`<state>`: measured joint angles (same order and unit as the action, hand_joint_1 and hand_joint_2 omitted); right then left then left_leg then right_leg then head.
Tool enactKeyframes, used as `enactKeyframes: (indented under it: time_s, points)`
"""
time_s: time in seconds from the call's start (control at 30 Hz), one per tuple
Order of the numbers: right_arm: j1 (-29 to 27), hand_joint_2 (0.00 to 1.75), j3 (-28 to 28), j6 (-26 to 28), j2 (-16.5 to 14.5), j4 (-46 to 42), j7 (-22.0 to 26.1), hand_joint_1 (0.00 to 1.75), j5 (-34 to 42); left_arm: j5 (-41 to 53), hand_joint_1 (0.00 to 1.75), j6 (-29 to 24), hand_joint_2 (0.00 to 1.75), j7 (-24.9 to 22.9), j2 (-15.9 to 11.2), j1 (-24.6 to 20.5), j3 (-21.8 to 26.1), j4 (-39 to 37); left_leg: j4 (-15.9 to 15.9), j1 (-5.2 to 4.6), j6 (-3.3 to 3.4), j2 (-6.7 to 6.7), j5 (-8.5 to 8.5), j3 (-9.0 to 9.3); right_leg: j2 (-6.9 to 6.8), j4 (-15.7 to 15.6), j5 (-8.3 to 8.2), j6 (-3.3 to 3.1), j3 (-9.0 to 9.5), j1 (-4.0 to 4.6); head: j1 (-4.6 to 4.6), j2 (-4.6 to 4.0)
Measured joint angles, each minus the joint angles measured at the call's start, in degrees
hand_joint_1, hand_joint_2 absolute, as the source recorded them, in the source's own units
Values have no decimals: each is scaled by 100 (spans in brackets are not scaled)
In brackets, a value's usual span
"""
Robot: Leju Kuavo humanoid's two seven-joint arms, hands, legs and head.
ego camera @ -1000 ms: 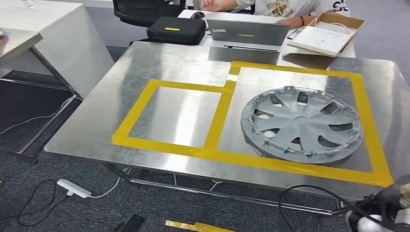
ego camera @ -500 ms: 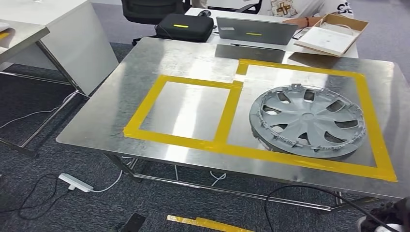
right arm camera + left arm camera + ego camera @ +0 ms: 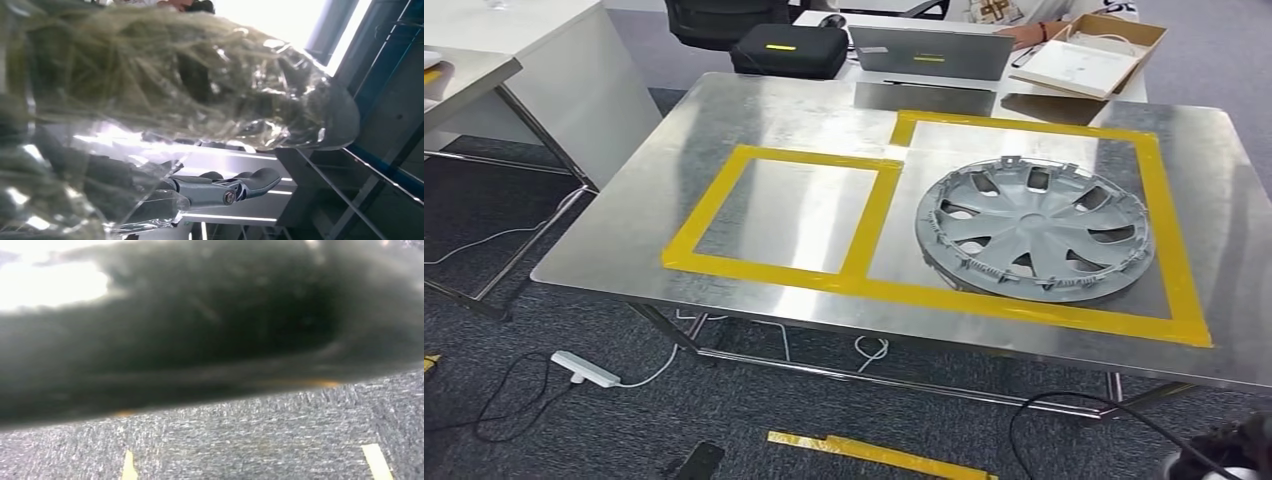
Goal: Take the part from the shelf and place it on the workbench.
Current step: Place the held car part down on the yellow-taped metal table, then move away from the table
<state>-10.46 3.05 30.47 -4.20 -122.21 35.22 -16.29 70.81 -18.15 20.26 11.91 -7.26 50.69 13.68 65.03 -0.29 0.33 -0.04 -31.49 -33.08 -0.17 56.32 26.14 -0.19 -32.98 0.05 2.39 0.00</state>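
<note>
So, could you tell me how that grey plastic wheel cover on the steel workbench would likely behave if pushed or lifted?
The grey plastic wheel cover lies flat inside the yellow tape outline, so it should slide rather than roll on the shiny steel workbench. Its thin, cut-out spokes suggest it is light for its size and may flex a little. The small clips around its rim look breakable.

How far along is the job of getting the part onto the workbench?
Done, it seems: the right hand is wrapped in clear plastic and grips no part. Left to do: nothing more on the workbench, where the part, a hubcap, lies in the larger taped frame and the smaller frame is bare.
</note>
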Motion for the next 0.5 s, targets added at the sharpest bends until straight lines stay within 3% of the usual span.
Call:
enactKeyframes:
  time_s: [0.07, 0.1, 0.2, 0.27, 0.33, 0.37, 0.4, 0.43, 0.5]
  points:
    - [-2, 0, 35, -18, -17, -10, 7, 0, 7, 1, 0, -4, 0, 0, -7, -11, 0, 0, -706, -41, 103, 0, 186, 416, -4, 15, -43, 28, -43, 27, -3, 0]
    - [-4, 0, 50, -24, -23, -14, 8, 0, 9, 2, 0, -6, 0, 0, -9, -15, 0, 0, -875, -57, 135, -1, 207, 500, -10, 19, -66, 54, -62, 27, -7, 0]
    - [-12, 0, 72, -36, -40, -29, 9, 0, 11, 2, 0, -13, 0, 0, -7, -4, 0, -1, -995, -52, 179, 5, 292, 479, -12, 17, -106, 158, -119, 21, -6, 0]
    - [-18, 0, 91, -38, -45, -42, 10, 0, 13, 2, 0, -16, 0, 0, -1, -12, 0, -1, -1061, -22, 221, 20, 396, 437, 4, 312, 170, 221, -262, 15, -31, 0]
    - [-29, 0, 110, -36, -46, -44, 10, 0, 14, 3, 0, -15, 0, 0, 8, -14, 0, 0, -1059, -19, 241, 30, 466, 353, 10, 1046, 667, 277, -521, -12, -51, 0]
    - [-39, 0, 113, -35, -46, -44, 10, 0, 14, 3, 0, -15, 0, 0, 9, -8, 0, 0, -1053, -22, 237, 35, 499, 305, 9, 1409, 843, 302, -626, -23, -50, 0]
    - [-49, 0, 114, -35, -46, -43, 10, 0, 15, 3, 0, -15, 0, 0, 10, -1, 0, 0, -1049, -24, 232, 39, 532, 258, 8, 1620, 915, 323, -653, -32, -48, 0]
    - [-56, 0, 114, -35, -46, -43, 10, 0, 15, 3, 0, -15, 0, 0, 10, 2, 0, 0, -1046, -22, 223, 42, 564, 215, 8, 1599, 873, 338, -565, -41, -49, 0]
    - [-58, 0, 115, -35, -46, -44, 10, 0, 15, 3, 0, -15, 0, 0, 15, 1, 0, 0, -1031, -15, 194, 42, 610, 156, 5, 893, 574, 356, -54, -65, -49, 0]
